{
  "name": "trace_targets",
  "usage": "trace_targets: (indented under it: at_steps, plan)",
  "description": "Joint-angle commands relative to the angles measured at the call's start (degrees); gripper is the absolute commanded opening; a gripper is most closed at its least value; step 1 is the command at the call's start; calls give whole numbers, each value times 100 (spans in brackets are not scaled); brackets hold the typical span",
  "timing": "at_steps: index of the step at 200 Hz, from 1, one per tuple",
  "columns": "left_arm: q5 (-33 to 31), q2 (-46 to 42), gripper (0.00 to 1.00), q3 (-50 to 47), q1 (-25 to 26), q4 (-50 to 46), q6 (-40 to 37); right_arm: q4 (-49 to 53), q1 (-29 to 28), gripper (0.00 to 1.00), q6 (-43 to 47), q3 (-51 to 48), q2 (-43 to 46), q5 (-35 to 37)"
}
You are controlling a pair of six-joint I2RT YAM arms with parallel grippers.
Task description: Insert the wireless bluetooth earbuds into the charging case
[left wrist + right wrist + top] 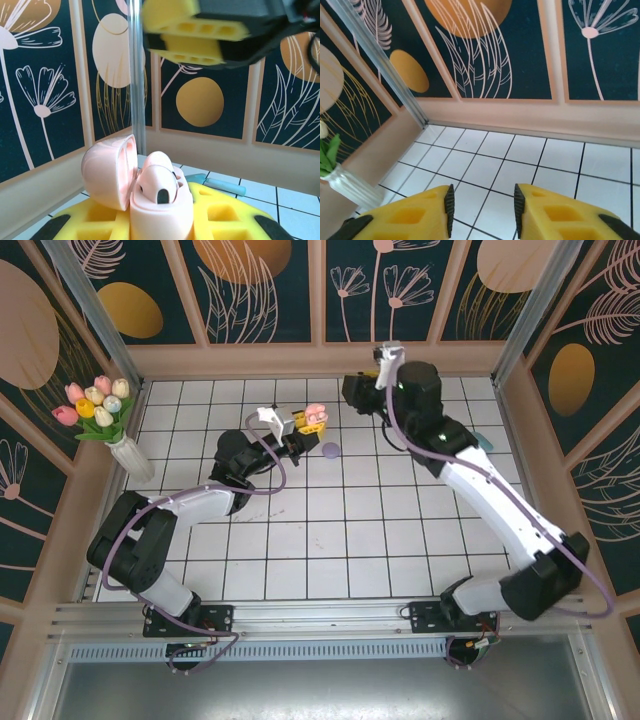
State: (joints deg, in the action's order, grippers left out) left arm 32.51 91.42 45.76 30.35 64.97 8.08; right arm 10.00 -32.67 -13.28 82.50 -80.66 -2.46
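Your left pincer [160, 225] clamps the open pink case [150, 205]; your right pincer [482, 205] gapes empty above. A nudge could unseat the bud [157, 182].

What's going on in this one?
The left gripper holds the pink charging case, lid open, with a pale pink earbud sitting in it. The right gripper hovers close by with its jaws apart and nothing between them. A small purple item lies on the tiled table.
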Motion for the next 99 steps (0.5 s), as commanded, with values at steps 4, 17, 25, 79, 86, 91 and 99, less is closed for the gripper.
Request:
trace_targets:
  at_steps: [4,17,25,79,86,91,99]
  plan:
    - [211,69,0,3,33,264,116,1208,27,23,-222,1011,-837,-228]
    - [236,69,0,12,35,253,131,1608,32,20,-265,1575,-1318,-322]
    - [240,80,0,12,32,248,141,1764,31,19,-282,1815,-1530,-392]
    - [161,78,0,102,30,8,120,2586,-237,15,-148,2633,-2352,-642]
    - [132,81,0,116,33,-31,116,2641,-312,14,-111,2546,-2304,-571]
    - [109,87,0,124,33,-43,117,2681,-357,14,-90,2464,-2249,-532]
    - [62,107,0,145,28,-69,116,2720,-432,14,-80,2267,-2123,-492]
